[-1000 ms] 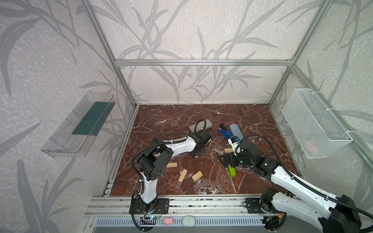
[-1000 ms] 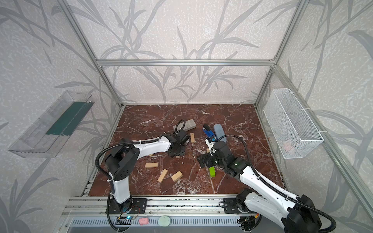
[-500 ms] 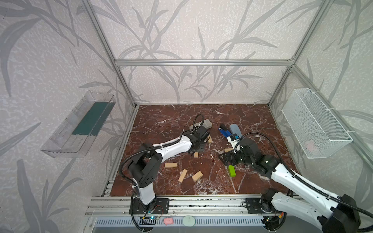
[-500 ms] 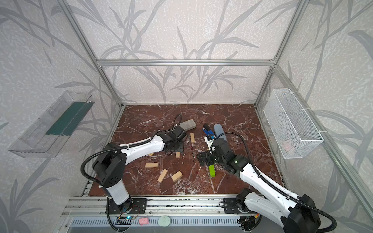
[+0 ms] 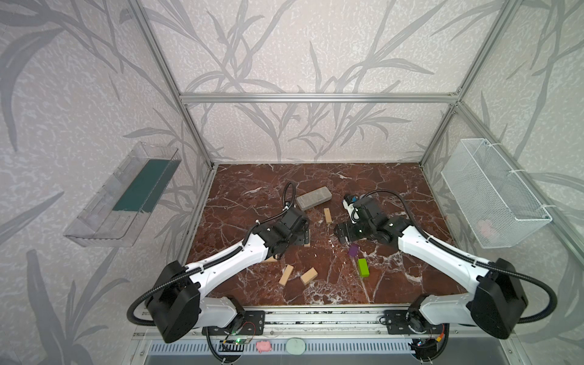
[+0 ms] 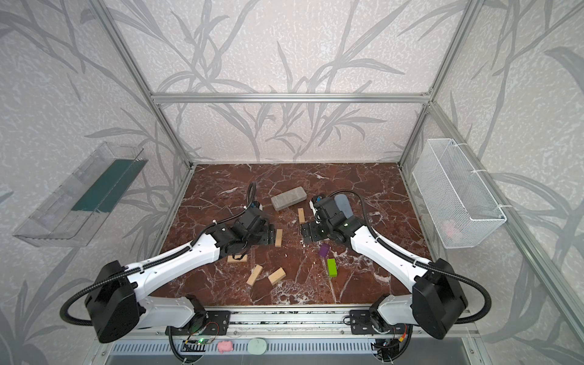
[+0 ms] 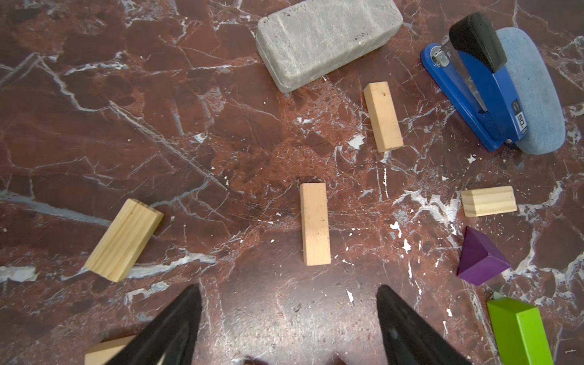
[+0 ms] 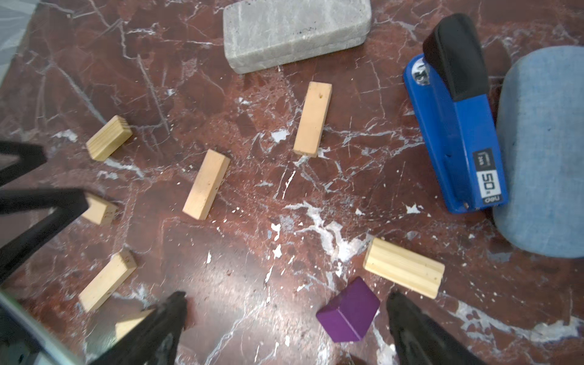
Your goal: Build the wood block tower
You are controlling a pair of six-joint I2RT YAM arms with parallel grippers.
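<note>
Ahead of the spread left pincer (image 7: 287, 289), one pale block (image 7: 314, 224), bare marble (image 7: 158, 126) around.

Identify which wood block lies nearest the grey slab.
The pale block just off the grey slab's near edge; all the rest lie farther from it.

Laboratory robot cell: an aluminium-profile frame (image 5: 316, 98) encloses a red marble-patterned surface (image 5: 246, 196) between leaf-print wall panels (image 5: 316, 47). A left arm (image 5: 227, 262) and a right arm (image 5: 436, 252) stand on a slotted rail (image 5: 316, 314) at the front edge, wiring (image 5: 237, 336) exposed; a clear bin (image 5: 104, 208) and a wire basket (image 5: 493, 196) hang on the side panels.
</note>
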